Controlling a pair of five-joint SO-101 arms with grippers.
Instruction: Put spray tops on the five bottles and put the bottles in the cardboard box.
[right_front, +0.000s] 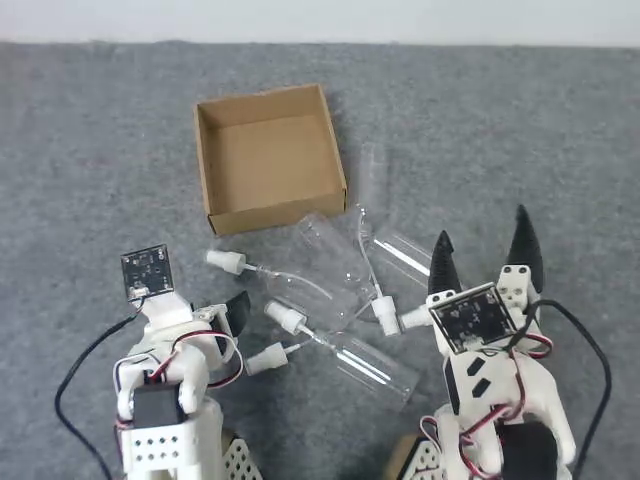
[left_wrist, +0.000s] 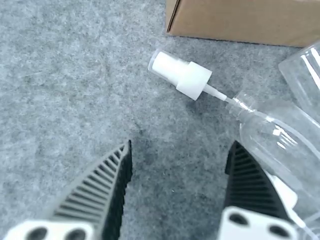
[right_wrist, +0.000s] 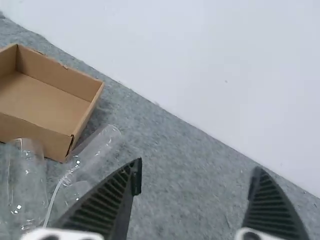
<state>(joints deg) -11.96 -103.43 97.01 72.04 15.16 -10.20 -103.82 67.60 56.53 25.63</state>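
The empty cardboard box (right_front: 270, 155) sits at the back of the grey mat. Several clear bottles (right_front: 330, 248) lie in a loose heap in front of it, one of them (right_front: 375, 365) closest to the arms. White spray tops (right_front: 225, 262) lie among them, some with their tubes in bottle necks. My left gripper (left_wrist: 177, 165) is open just above the mat, short of a spray top (left_wrist: 182, 77) whose tube enters a bottle (left_wrist: 272, 137). My right gripper (right_wrist: 197, 175) is open and raised, facing bare mat and the white wall. It shows open in the high view (right_front: 482, 252).
A white wall (right_wrist: 210, 60) rises behind the mat. Bare mat (right_front: 90, 180) lies left of the box, and more (right_front: 520, 140) to its right. The box's near corner (left_wrist: 172, 25) is close beyond the left gripper.
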